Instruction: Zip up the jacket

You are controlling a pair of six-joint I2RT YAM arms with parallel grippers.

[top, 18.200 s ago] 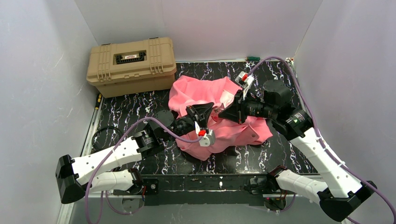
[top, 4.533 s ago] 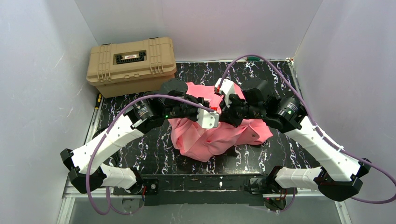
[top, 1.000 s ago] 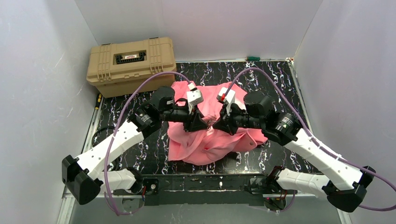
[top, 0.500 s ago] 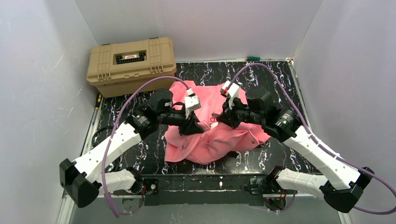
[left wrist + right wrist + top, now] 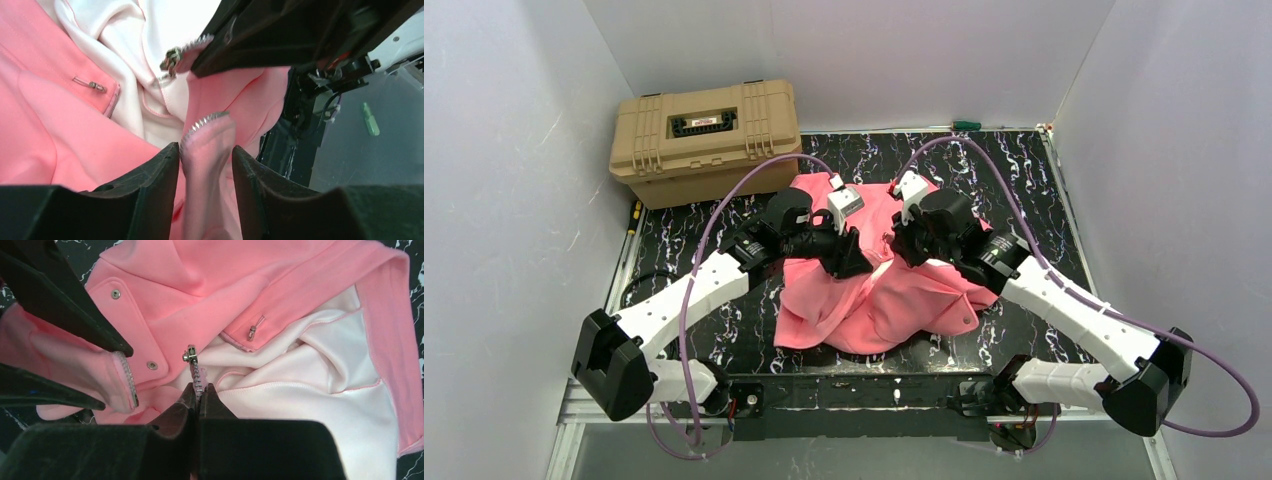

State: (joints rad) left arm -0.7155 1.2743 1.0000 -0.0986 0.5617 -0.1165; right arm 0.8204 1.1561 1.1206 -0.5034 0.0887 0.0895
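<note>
The salmon-pink jacket (image 5: 894,300) lies crumpled mid-table with its pale lining (image 5: 320,365) showing. My right gripper (image 5: 199,387) is shut on one zipper tape just below the metal slider (image 5: 189,356). My left gripper (image 5: 205,147) stands open around the other front edge, whose toothed end (image 5: 206,121) sticks up between the fingers; one finger touches the fabric and the other stands clear of it. In the top view the left gripper (image 5: 861,262) and right gripper (image 5: 896,250) meet nose to nose over the jacket. The two zipper halves are apart.
A tan hard case (image 5: 707,140) sits at the back left. A small green tool (image 5: 966,125) lies by the back wall. White walls close in on three sides. A pocket zipper pull (image 5: 252,331) and snap buttons (image 5: 116,294) show on the jacket.
My left jaws have widened around the zipper edge they were pinching. Both grippers have come down lower, and the jacket's lower folds have settled.
</note>
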